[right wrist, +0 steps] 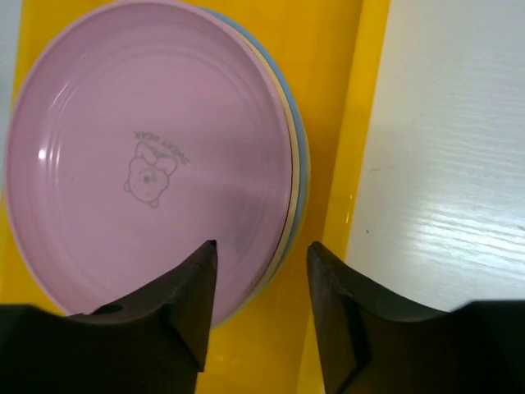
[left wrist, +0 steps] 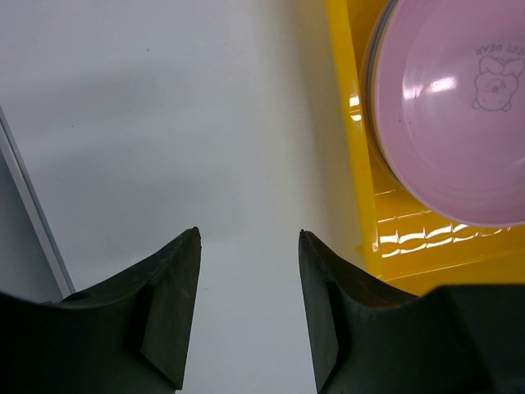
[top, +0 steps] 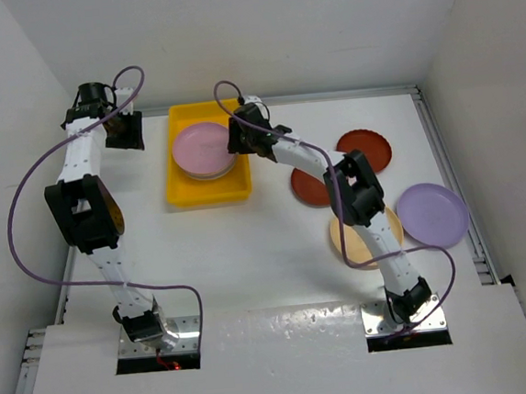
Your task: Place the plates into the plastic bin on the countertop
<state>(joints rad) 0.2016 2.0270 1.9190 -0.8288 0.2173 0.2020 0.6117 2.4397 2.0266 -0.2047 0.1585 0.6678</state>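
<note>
The yellow plastic bin [top: 178, 191] holds a stack of plates with the pink plate [top: 201, 147] on top. In the right wrist view the pink plate [right wrist: 148, 164] lies over a cream rim [right wrist: 290, 176] and a blue rim [right wrist: 303, 176]. My right gripper [top: 242, 142] is open and empty just above the bin's right side [right wrist: 349, 164], straddling the stack's edge [right wrist: 262, 246]. My left gripper [top: 128, 130] is open and empty over the white countertop [left wrist: 205, 123], left of the bin [left wrist: 357, 164]. Two dark red plates [top: 366, 149] [top: 308, 188], a tan plate [top: 363, 239] and a lilac plate [top: 432, 213] lie at the right.
A brownish round edge [top: 115, 214] shows behind my left arm's elbow. My right arm crosses over the tan plate and one dark red plate. White walls close in the back and sides. A metal rail [top: 450, 171] runs along the right edge.
</note>
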